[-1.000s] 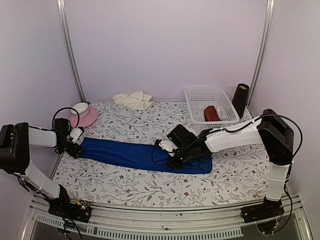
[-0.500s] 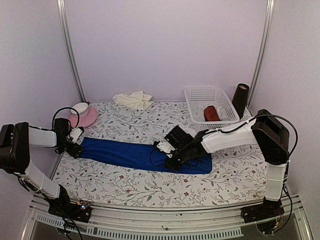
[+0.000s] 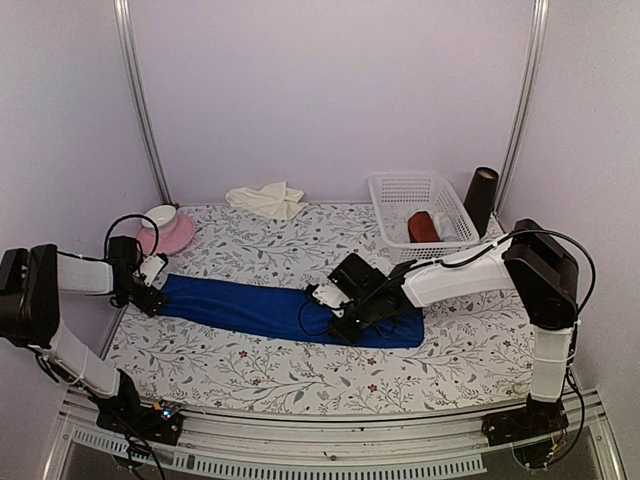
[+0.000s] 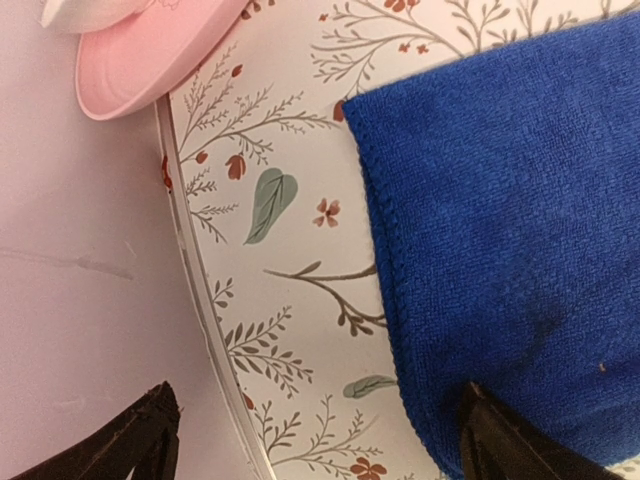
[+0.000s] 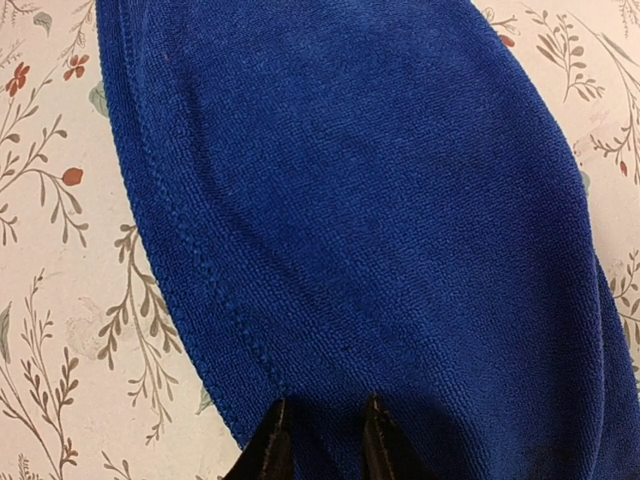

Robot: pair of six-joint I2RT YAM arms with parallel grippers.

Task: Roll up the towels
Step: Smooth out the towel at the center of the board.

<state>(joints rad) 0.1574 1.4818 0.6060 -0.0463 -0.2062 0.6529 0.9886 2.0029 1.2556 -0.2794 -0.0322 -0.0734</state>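
Observation:
The royal blue towel (image 3: pixel 270 310) lies flat as a long strip across the table. It also shows in the left wrist view (image 4: pixel 500 220) and fills the right wrist view (image 5: pixel 370 200). My left gripper (image 3: pixel 150 292) is open at the towel's left end, with one finger (image 4: pixel 500 445) over the cloth and the other by the table's edge (image 4: pixel 320 450). My right gripper (image 3: pixel 335 318) is on the towel's near edge, right of its middle. Its fingers stand close together with blue cloth between the tips (image 5: pixel 325 445). The cream towel (image 3: pixel 265 198) lies crumpled at the back.
A white basket (image 3: pixel 400 190) at the back right holds a dark red roll (image 3: pixel 423 227). A black cylinder (image 3: pixel 482 200) stands beside it. A pink plate (image 3: pixel 172 238) with a white cup (image 3: pixel 160 215) sits at the back left, and also shows in the left wrist view (image 4: pixel 150 60). The table's rail (image 4: pixel 195 300) runs close to my left gripper.
My right gripper has barely moved on the blue towel. The left gripper and the towel's outline look unchanged.

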